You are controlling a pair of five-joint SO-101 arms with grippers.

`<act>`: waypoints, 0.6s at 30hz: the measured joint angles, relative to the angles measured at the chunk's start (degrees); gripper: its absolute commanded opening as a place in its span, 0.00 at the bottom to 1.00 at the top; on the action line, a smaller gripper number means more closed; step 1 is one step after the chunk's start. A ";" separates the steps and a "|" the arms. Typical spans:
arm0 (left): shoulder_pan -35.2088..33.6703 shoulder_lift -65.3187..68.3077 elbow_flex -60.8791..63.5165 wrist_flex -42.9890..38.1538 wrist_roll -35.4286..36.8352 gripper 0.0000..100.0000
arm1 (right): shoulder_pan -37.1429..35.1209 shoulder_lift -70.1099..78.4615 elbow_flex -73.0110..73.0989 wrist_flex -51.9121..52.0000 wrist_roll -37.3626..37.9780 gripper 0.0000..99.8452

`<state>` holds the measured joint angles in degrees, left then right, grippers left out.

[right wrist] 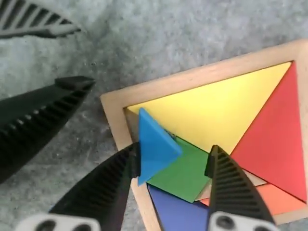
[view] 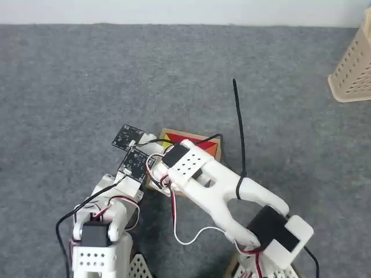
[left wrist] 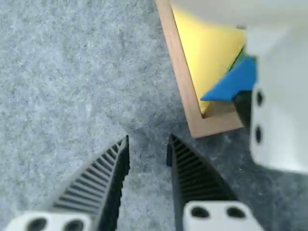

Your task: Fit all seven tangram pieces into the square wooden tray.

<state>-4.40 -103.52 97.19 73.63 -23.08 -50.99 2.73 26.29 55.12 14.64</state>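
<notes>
The blue triangle (right wrist: 154, 144) is lying tilted in a corner of the wooden tray (right wrist: 113, 103) between the spread jaws of the right gripper (right wrist: 175, 151), the left gripper (left wrist: 148, 140) is gaping empty, and from above the arms are covering most of the tray.

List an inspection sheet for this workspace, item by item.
Surface: grey carpet over the table.
Job's things: wooden tray holds yellow triangle, red triangle, green piece, dark blue piece, orange piece; light blue triangle tilted at one corner, not seated.
Clutter: nothing seen.
Hands: left hand open, empty, above carpet beside the tray corner; right hand open, straddling the light blue triangle.
Cables: black cable runs from an arm out over the carpet; white wire loops beside an arm.
Surroundings: beige perforated basket at the far edge; pale wall behind.
</notes>
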 measured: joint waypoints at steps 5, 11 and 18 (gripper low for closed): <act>0.00 0.00 0.00 0.00 0.00 0.12 | 1.76 -0.18 0.00 1.76 0.09 0.18; 0.00 0.00 0.00 0.00 0.00 0.12 | 6.15 -2.02 2.20 0.79 0.00 0.14; 0.00 0.00 0.00 0.00 0.00 0.12 | 4.31 -2.11 4.04 -0.62 0.00 0.14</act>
<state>-4.40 -103.52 97.19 73.63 -23.08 -46.68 0.62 30.33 54.51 14.64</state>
